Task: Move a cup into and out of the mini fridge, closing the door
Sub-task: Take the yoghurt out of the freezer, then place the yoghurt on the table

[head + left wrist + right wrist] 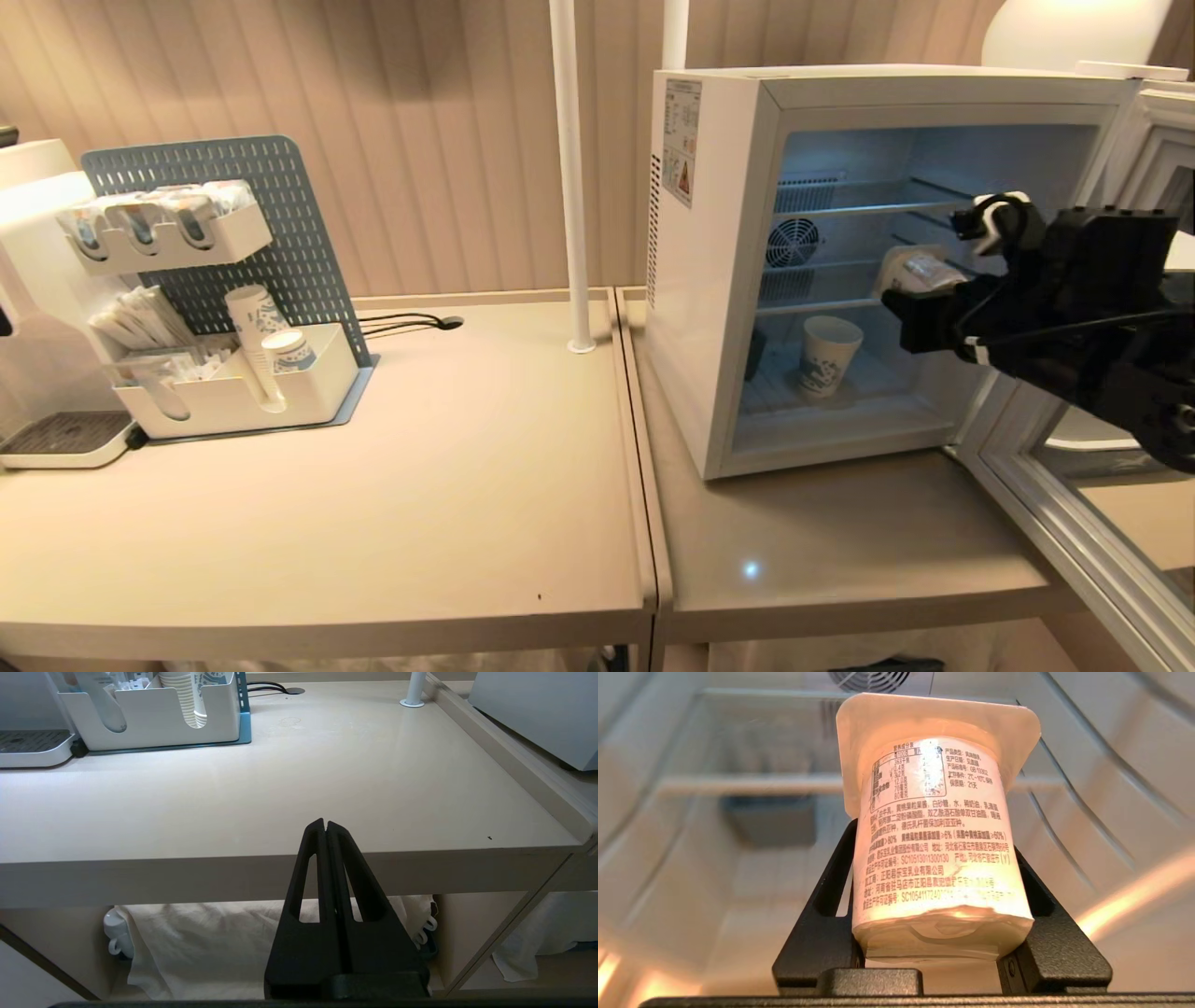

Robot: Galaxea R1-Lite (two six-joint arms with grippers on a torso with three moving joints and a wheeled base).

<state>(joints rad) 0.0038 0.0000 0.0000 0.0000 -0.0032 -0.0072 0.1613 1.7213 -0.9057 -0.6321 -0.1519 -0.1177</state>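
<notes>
My right gripper [904, 291] holds the cup [924, 271], a small squat white one with a wider rim, in the open mouth of the mini fridge [709, 280], level with its middle wire shelf. In the right wrist view the cup [938, 849] lies lengthwise between the black fingers [831, 891] of that gripper [934, 833], rim towards the rear fan, printed text facing the camera. The door [1055, 523] stands swung open to the right. My left gripper [325, 823] is parked low in front of the left table's front edge, shut and empty.
A taller paper cup with blue print [828, 355] stands on the fridge floor. A white organiser [252, 392] with stacked paper cups and sachets sits at the back left, beside a white machine [37, 280]. A white pole [569, 187] rises between the two tables.
</notes>
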